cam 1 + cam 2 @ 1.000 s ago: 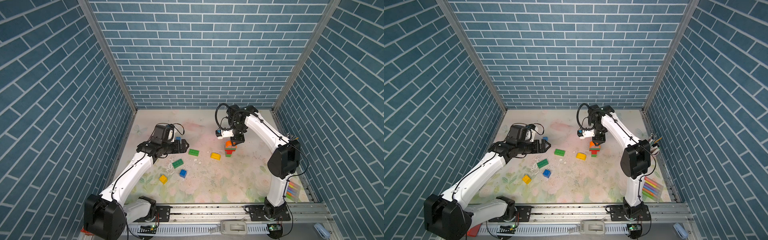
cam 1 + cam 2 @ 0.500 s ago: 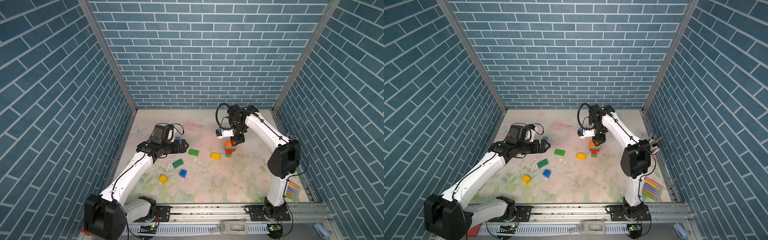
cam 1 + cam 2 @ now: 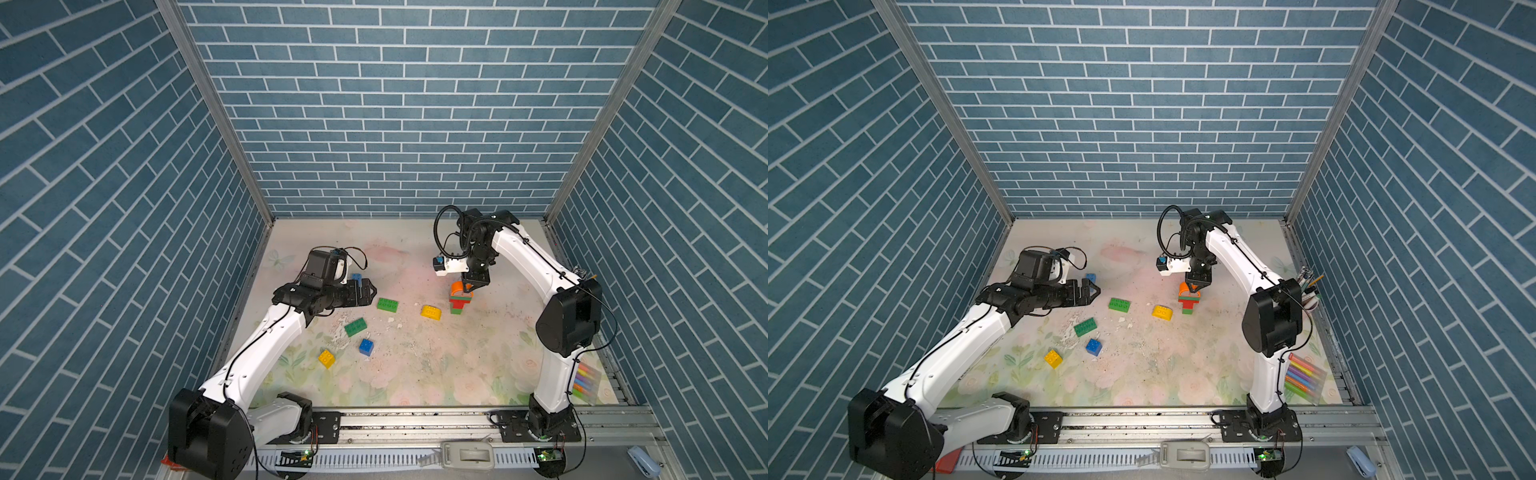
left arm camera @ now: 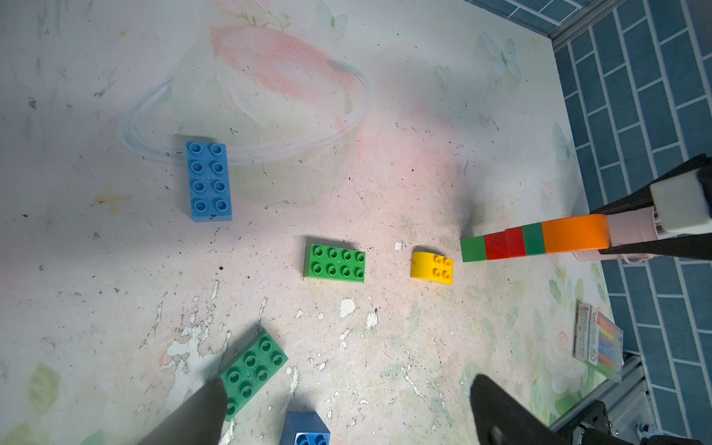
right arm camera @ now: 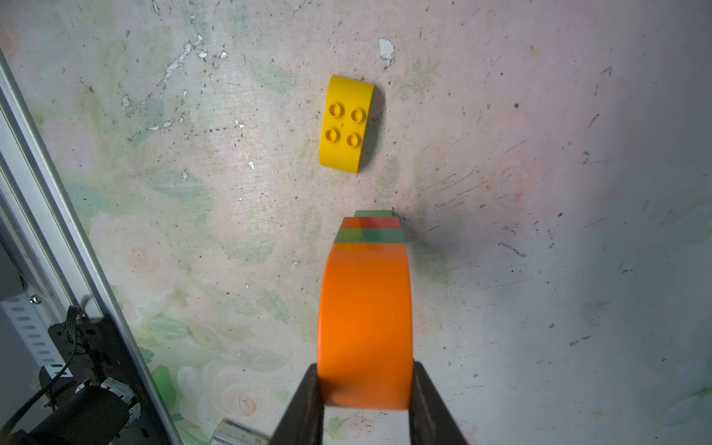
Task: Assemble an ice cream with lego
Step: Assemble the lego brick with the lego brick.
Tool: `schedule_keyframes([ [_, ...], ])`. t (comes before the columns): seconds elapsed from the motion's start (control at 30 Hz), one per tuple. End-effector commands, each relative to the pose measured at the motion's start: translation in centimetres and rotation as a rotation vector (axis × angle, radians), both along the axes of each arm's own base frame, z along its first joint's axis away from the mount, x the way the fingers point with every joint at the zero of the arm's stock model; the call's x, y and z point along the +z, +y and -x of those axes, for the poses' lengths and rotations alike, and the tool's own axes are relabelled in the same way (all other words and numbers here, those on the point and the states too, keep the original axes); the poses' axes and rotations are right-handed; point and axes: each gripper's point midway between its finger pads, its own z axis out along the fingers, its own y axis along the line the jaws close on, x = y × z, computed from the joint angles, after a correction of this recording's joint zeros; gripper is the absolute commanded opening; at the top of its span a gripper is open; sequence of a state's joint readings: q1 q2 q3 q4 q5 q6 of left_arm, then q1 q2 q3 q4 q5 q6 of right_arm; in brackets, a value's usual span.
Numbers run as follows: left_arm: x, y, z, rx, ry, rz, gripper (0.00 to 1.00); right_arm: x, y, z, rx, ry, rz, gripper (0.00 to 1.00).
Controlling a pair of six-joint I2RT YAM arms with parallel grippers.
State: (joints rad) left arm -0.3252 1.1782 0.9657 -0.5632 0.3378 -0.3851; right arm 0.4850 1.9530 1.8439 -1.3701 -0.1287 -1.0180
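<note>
Stack of green-red-green bricks wears orange dome, clenched in right gripper; left gripper released.

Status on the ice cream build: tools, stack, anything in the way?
Right tool shut on orange round-top piece, atop the red-green stack. Left tool open, empty. Yellow round-top piece beside stack, not touching.

Floral mat, marker pack — at its edge, pen cup
</note>
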Motion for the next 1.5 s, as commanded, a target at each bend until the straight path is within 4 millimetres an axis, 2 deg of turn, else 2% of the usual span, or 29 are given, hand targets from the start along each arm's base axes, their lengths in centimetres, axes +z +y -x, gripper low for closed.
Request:
schedule_keyframes([
  [0.0, -0.7, 0.3, 0.4, -0.005, 0.011, -0.007, 1.0, -8.6, -0.2, 3.3, -0.014, 0.282, 0.099, 0.0],
  [0.37, -1.1, 0.6, 0.7, 0.014, 0.015, 0.001, 1.0, -10.1, -0.7, 4.6, -0.012, 0.319, 0.113, 0.0],
  [0.8, -0.2, 0.8, 0.3, 0.014, -0.007, -0.008, 1.0, -6.3, -0.3, 2.7, 0.0, 0.185, 0.064, 0.0],
  [1.07, 0.3, 0.8, 0.1, 0.014, -0.018, -0.011, 1.0, -5.2, -0.1, 2.2, 0.012, 0.14, 0.044, 0.0],
  [1.47, 0.6, 0.8, 0.0, 0.013, -0.026, -0.007, 1.0, -4.1, -0.1, 2.4, 0.017, 0.123, 0.034, 0.14],
])
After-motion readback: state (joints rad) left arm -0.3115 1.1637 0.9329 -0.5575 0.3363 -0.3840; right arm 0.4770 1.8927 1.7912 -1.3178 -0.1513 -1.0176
